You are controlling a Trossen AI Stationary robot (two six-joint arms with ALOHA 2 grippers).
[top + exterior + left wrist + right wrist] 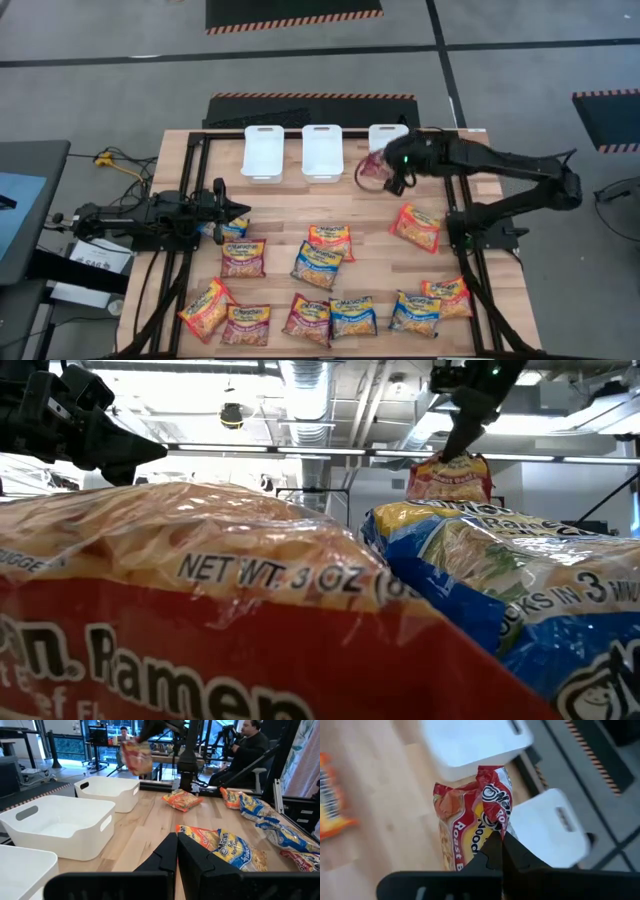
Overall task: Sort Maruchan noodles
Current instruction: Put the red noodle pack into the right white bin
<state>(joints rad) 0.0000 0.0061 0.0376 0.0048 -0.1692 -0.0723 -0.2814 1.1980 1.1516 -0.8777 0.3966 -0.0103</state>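
My right gripper (388, 176) is shut on a dark red Maruchan packet (372, 170), in the air just in front of the right-hand white bin (388, 137). The low view shows that packet (450, 480) hanging under the gripper (461, 448). Several other orange, blue-and-yellow and dark red packets lie flat on the table, among them an orange one (417, 226) and a blue one (316, 265). My left gripper (236, 214) is shut and hovers at the table's left side above a blue packet (232, 230). Its fingers (176, 851) touch nothing. My right gripper (501, 840) pinches the dark red packet by its crumpled end (492, 807) between the two fingers. The fingers come from above, pointing down. The packet (462, 827) is lifted clear and hangs below the fingers, roughly upright.
Three white bins stand in a row along the far edge: left (263, 150), middle (323, 150) and right. A black frame (190, 200) runs around the table. Bare wood lies between the bins and the packets. People (247, 740) sit in the room beyond.
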